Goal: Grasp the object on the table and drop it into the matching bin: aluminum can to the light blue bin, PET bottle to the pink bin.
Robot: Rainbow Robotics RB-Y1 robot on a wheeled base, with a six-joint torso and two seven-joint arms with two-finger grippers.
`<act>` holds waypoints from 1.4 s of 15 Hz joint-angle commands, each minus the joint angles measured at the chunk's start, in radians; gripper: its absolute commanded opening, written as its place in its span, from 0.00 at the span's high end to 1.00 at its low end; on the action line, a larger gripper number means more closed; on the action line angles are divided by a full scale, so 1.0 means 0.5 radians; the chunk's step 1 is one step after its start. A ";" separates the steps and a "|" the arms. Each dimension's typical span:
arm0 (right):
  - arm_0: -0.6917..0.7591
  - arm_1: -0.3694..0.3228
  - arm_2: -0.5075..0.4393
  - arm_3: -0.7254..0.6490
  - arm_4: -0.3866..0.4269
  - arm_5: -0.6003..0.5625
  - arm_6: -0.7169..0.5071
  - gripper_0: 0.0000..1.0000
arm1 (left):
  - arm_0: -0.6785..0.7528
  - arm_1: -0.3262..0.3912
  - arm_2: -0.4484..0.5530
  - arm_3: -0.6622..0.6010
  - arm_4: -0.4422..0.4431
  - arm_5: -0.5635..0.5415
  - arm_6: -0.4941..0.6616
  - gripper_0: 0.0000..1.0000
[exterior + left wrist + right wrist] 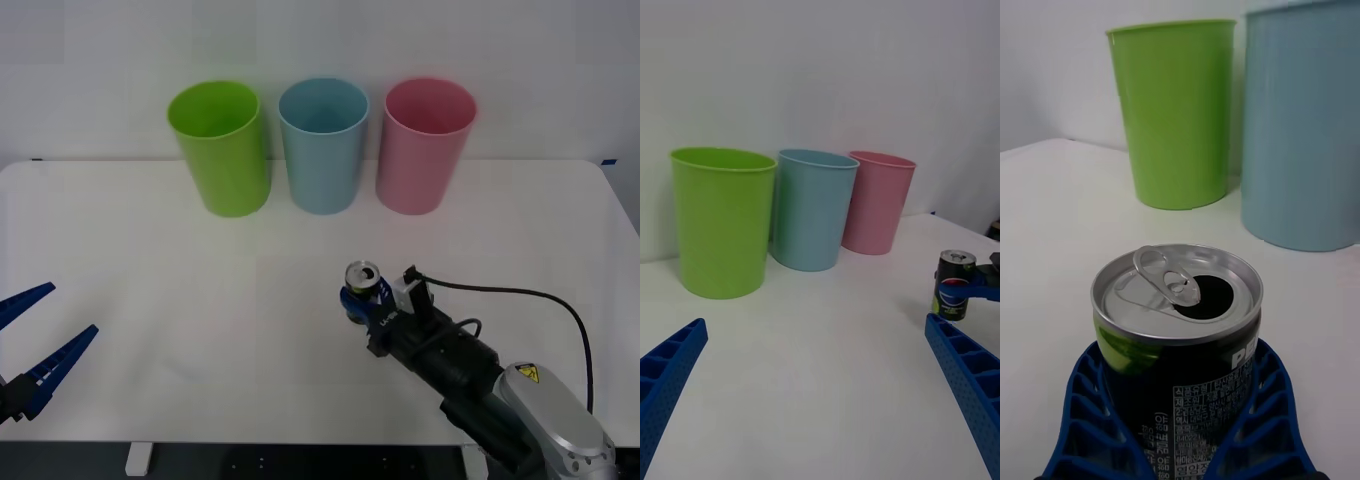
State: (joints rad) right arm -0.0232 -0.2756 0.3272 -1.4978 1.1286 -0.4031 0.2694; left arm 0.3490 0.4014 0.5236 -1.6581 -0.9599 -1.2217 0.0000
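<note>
**Can clamped in right gripper, upright above bench**

Blue ribbed fingers (1259, 405) of the right gripper (362, 303) wrap both sides of the aluminum can (1178, 337), squeezed against it. Can upright, base clear of the white bench (200, 300), silver top up, tab hole open. Position: right of bench centre, well short of the bin row. Light blue bin (323, 145) middle of the row at the far edge; pink bin (427, 145) just beside it on the right, lime green bin (220, 148) on the left. All three upright. Left gripper (35, 335) high over the near left bench edge, fingers spread wide, holding nothing.
</note>
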 commanded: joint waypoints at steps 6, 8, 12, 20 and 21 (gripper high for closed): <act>0.000 -0.161 -0.065 -0.318 0.001 -0.001 -0.444 1.00 | 0.000 0.000 0.000 0.000 0.000 0.000 0.000 0.00; 0.000 -0.194 -0.102 -0.416 0.016 -0.001 -0.554 1.00 | 0.000 0.000 0.000 0.000 0.000 0.000 0.000 0.00; 0.000 -0.222 -0.188 -0.575 0.071 -0.013 -0.747 1.00 | 0.000 0.000 0.000 0.000 0.000 0.000 0.000 0.00; -0.055 -0.259 -0.332 -0.839 0.268 -0.010 -1.263 1.00 | 0.000 0.000 0.000 0.000 0.000 0.000 0.000 0.00; -0.101 -0.274 -0.338 -0.842 0.271 -0.013 -1.312 1.00 | 0.000 0.000 0.000 0.000 0.000 0.000 0.000 0.00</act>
State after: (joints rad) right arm -0.0578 -0.4070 0.1603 -1.9172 1.2629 -0.4088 -0.3686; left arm 0.3491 0.4014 0.5236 -1.6581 -0.9599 -1.2217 0.0000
